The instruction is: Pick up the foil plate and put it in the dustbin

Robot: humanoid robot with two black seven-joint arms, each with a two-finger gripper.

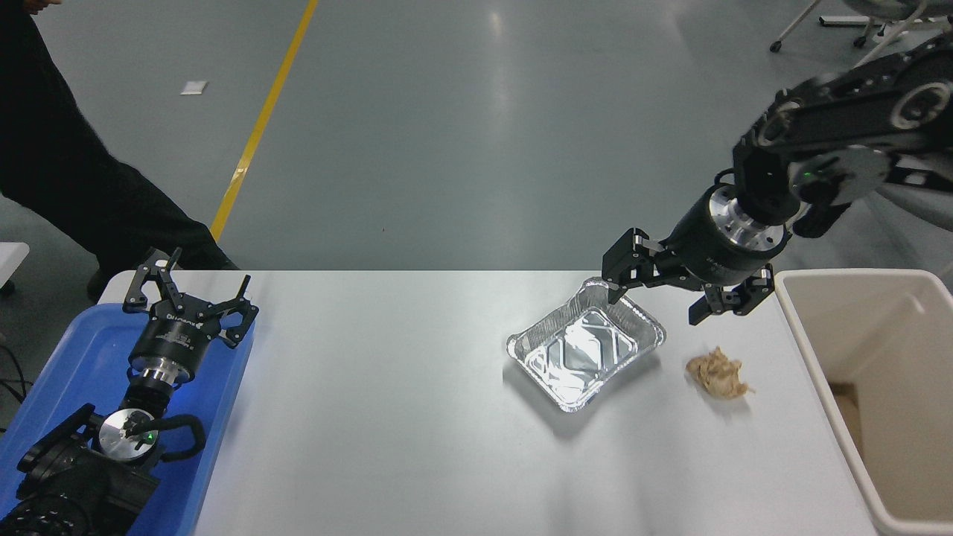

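The foil plate (587, 347), a shiny silver tray with ribbed walls, lies on the white table (387, 417) right of the middle. My right gripper (659, 301) hangs open above the plate's far right corner, one finger over the rim, the other to its right, holding nothing. The cream-beige dustbin (878, 394) stands at the table's right edge, its rim level with the tabletop. My left gripper (190, 286) is open and parked over the blue tray at the lower left.
A small crumpled brown paper ball (717, 374) lies between the foil plate and the dustbin. A blue plastic tray (45, 402) sits at the left edge. A person in dark clothes (67, 164) stands at the far left. Office chairs stand at the top right.
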